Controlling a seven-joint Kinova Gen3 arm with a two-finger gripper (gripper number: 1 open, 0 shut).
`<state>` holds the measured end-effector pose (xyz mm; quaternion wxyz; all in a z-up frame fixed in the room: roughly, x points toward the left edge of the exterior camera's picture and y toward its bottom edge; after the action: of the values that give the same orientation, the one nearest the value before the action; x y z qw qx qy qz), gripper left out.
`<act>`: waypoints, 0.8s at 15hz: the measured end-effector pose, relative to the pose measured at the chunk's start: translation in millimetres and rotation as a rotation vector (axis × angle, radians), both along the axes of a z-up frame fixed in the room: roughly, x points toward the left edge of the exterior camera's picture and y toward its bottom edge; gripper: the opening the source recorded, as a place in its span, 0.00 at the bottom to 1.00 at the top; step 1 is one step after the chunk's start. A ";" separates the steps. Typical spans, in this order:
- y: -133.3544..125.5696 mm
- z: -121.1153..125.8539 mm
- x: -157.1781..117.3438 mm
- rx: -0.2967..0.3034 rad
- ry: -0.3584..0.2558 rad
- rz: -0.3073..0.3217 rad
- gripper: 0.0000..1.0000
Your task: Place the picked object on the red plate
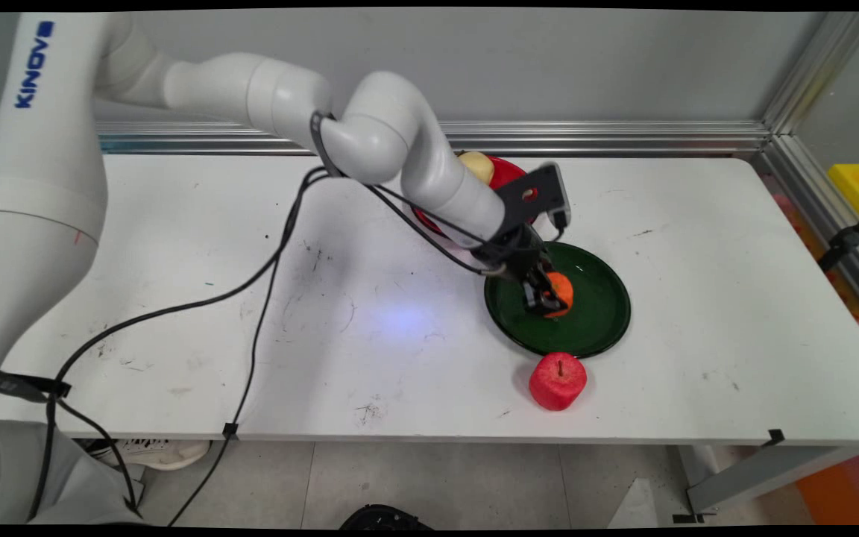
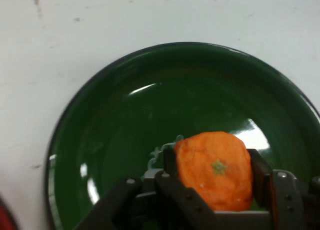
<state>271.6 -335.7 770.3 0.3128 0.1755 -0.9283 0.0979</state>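
An orange fruit (image 1: 561, 289) (image 2: 215, 171) with a small green stem mark sits between the two fingers of my black gripper (image 1: 551, 300) (image 2: 214, 175), which is shut on it. The fruit hangs just over the inside of a dark green plate (image 1: 593, 328) (image 2: 110, 140) at the table's right middle. In the hand view the plate fills most of the picture under the fruit. Whether the fruit touches the plate's surface cannot be told.
A red apple (image 1: 558, 381) stands on the table just in front of the green plate. Behind the arm lies a red plate (image 1: 508, 173) with a pale yellow fruit (image 1: 479, 165) on it. Black cables (image 1: 265, 276) hang from the arm across the table's left middle.
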 end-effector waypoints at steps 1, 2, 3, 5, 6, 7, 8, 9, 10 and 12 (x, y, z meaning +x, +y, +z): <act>-1.9 5.3 5.7 0.000 -0.003 0.006 0.00; -3.3 8.7 10.0 -0.001 -0.006 0.009 0.00; -5.7 14.2 17.8 -0.002 -0.013 0.015 0.00; -10.0 22.6 35.3 -0.004 -0.028 0.028 0.00; -12.5 26.1 45.1 -0.005 -0.037 0.035 0.00; -14.8 28.7 53.5 -0.007 -0.045 0.041 0.00; -17.1 30.7 61.6 -0.009 -0.052 0.046 0.00; -19.8 32.7 70.6 -0.012 -0.060 0.051 0.00; -21.9 33.8 76.2 -0.015 -0.064 0.054 0.00; -27.9 35.7 89.4 -0.024 -0.073 0.061 0.00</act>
<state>361.0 -363.6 806.0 0.2778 0.1961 -0.9321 0.1247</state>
